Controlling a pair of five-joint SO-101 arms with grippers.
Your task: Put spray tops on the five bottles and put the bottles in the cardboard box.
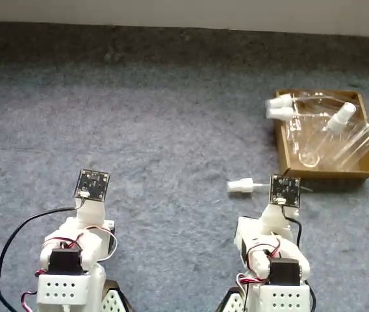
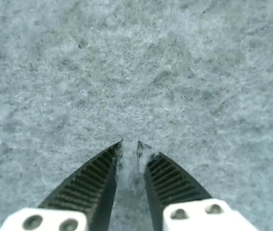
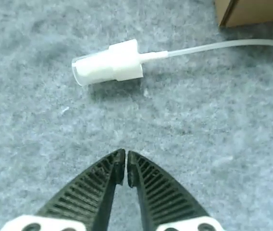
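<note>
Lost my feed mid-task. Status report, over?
Left gripper and right gripper shut, empty. Spray top loose on the table ahead of right gripper, near the cardboard box. Bottles in the box. Nothing blocking.

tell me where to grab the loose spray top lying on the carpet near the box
Grip the spray top across its thick white body, coming straight down from above. It lies on its side with both flanks free; its thin tube, trailing toward the cardboard box, looks too slender to hold. The right gripper is nearest, but its jaws would need opening first.
</note>
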